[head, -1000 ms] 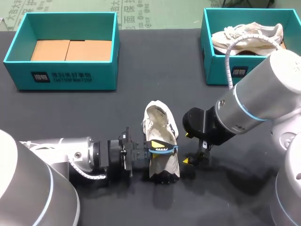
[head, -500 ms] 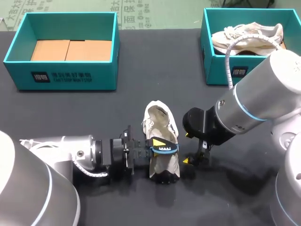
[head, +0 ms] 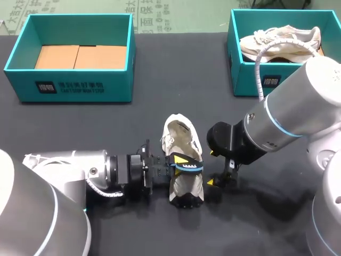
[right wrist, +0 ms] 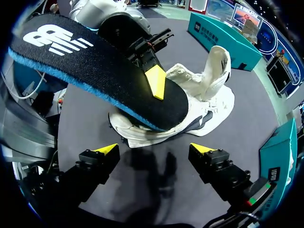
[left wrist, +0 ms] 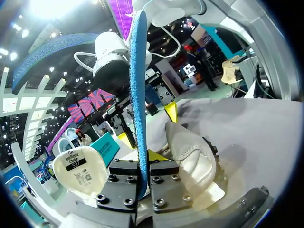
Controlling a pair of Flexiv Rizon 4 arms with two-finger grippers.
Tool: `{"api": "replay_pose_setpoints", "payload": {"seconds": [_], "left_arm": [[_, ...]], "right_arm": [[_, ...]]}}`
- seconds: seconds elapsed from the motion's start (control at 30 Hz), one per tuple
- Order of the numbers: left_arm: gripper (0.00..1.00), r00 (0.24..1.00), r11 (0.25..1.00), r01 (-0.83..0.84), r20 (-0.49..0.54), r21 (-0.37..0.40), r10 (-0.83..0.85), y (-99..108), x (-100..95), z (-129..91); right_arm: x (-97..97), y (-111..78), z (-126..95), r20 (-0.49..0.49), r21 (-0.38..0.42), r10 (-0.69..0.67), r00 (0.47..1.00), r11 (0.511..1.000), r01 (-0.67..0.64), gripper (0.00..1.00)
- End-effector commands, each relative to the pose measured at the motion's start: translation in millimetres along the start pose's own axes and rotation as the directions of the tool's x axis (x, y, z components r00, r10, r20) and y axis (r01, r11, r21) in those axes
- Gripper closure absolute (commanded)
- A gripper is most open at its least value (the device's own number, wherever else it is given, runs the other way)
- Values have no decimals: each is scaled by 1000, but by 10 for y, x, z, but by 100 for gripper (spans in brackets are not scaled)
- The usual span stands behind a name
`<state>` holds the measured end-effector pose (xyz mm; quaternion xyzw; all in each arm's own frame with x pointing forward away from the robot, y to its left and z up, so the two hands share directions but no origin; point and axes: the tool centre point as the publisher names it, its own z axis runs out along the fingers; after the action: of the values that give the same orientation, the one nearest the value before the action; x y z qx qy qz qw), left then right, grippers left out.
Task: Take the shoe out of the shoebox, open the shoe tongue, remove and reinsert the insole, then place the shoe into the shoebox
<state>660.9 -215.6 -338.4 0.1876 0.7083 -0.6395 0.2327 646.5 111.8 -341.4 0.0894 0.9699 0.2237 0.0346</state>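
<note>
1. While the dark grey cloth-covered table (head: 176, 80) fills the head view, our two silver-grey arms are the largest things over it. Our left arm (head: 69, 173) comes in from 8 o'clock and our right arm (head: 290, 114) from 4 o'clock.
2. Two open teal cardboard boxes stand along the far edge, well apart. We see the left shoebox (head: 74, 85) at 10 o'clock with its brown cardboard floor showing, and the right shoebox (head: 254, 80) at 2 o'clock.
3. A cream-white mesh sneaker (head: 279, 45) lies inside the right shoebox.
4. A second cream-white lace-up shoe (head: 178, 136) lies on the cloth just toward 6 o'clock from the table's centre, outside both boxes. Its opening points to 12 o'clock and its dark-soled end to 6 o'clock.
5. A flat foam insole (head: 189, 168) (left wrist: 137, 85) (right wrist: 109, 71), black on top and blue underneath, is held out of the shoe, crossing over its middle. We cannot tell whether the two touch.
6. Our left gripper (head: 182, 163) (left wrist: 142, 159) meets the shoe from 9 o'clock and is clamped on the insole. One yellow fingertip (right wrist: 156, 80) presses on the black top face.
7. Our right gripper (head: 214, 168) (right wrist: 154, 151) sits just beside the shoe at its 3 o'clock, fingers spread wide over bare cloth, gripping nothing.
</note>
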Motion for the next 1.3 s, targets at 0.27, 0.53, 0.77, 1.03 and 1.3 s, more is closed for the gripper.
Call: {"api": "replay_pose_setpoints", "payload": {"seconds": [0.27, 0.53, 0.77, 1.03, 1.3], "left_arm": [[100, 1000, 999, -10, -24, -39, 9, 181, 9, 93], [100, 1000, 997, -10, -22, -76, 8, 271, -3, 92], [100, 1000, 999, 5, -21, -47, -6, 197, -4, 59], [87, 1000, 1000, 4, -25, -27, -5, 120, 10, 36], [84, 1000, 1000, -7, -19, -5, 7, 42, 9, 39]], "right_arm": [[13, -8, 6, 2, -1, 1, 1000, 1000, -1, 0], [13, -8, 6, 2, -1, 1, 1000, 1000, -1, 0], [13, -8, 6, 2, -1, 1, 1000, 1000, -1, 0], [13, -8, 6, 2, -1, 1, 1000, 1000, -1, 0], [13, -8, 6, 2, -1, 1, 1000, 1000, -1, 0]]}}
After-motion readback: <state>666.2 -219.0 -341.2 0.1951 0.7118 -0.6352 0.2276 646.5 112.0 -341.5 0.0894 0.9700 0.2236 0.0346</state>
